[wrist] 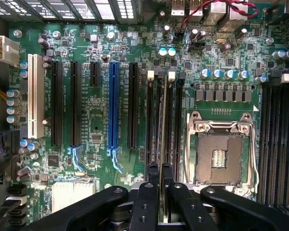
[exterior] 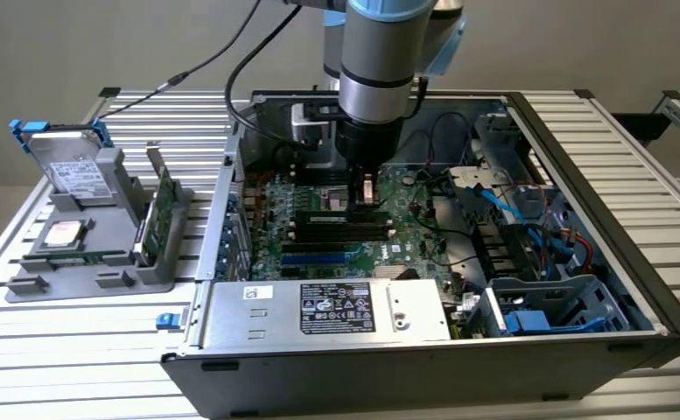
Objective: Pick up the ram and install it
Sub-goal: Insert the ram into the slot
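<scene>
Ram (wrist: pixel 162 120): we see it edge-on, just above the memory slots (wrist: pixel 150 115), centre of the exterior view.
End effector (wrist: pixel 160 169): clenched on the ram.
Handling: we judge it light, stiff and fragile; hold the 2 flat faces, clear of the contacts.

a robotics lab bench set up for computer assembly. in the exterior view an industrial robot arm (exterior: pixel 381 52) reaches down into an open desktop computer case (exterior: pixel 410 385) that sits on a slatted aluminium bench (exterior: pixel 71 367). at nine o'clock from the case, a grey fixture (exterior: pixel 94 271) holds loose computer parts upright. the wrist view looks onto the bare motherboard (wrist: pixel 96 110), with its expansion slots and open processor socket (wrist: pixel 224 154).
</scene>
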You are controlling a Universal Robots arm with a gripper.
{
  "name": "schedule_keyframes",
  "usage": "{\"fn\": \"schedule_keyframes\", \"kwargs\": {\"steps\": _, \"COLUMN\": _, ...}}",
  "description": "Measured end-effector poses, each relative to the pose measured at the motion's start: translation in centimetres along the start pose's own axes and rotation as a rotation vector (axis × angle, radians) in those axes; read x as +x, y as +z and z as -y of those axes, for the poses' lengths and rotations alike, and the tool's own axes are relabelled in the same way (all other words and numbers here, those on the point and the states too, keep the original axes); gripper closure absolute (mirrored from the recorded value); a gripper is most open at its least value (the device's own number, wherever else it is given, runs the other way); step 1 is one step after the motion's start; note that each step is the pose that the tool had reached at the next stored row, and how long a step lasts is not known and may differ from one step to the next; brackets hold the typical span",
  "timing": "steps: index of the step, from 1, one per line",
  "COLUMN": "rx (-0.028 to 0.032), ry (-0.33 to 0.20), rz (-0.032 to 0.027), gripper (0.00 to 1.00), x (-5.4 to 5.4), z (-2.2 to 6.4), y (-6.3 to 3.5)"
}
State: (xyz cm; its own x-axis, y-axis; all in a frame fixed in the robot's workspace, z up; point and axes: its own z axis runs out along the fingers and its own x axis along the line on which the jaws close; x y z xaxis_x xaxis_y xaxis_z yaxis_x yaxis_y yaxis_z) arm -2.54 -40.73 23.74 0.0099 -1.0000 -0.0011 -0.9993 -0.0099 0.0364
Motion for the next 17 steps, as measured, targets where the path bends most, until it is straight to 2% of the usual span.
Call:
{"fn": "schedule_keyframes", "kwargs": {"steps": 3, "rx": 0.0021, "ry": 0.0, "rz": -0.0001, "gripper": 0.87, "x": 0.1, "z": 0.0, "y": 0.25}}
{"fn": "schedule_keyframes", "kwargs": {"steps": 7, "rx": 0.0174, "ry": 0.0, "rz": 0.0002, "gripper": 0.87, "x": 0.1, "z": -0.05, "y": 0.25}}
{"fn": "schedule_keyframes", "kwargs": {"steps": 8, "rx": 0.0194, "ry": 0.0, "rz": 0.0002, "gripper": 0.87, "x": 0.1, "z": -0.09, "y": 0.26}}
{"fn": "schedule_keyframes", "kwargs": {"steps": 17, "rx": 0.0195, "ry": -0.008, "rz": -0.0001, "gripper": 0.87, "x": 0.26, "z": -0.2, "y": 0.48}}
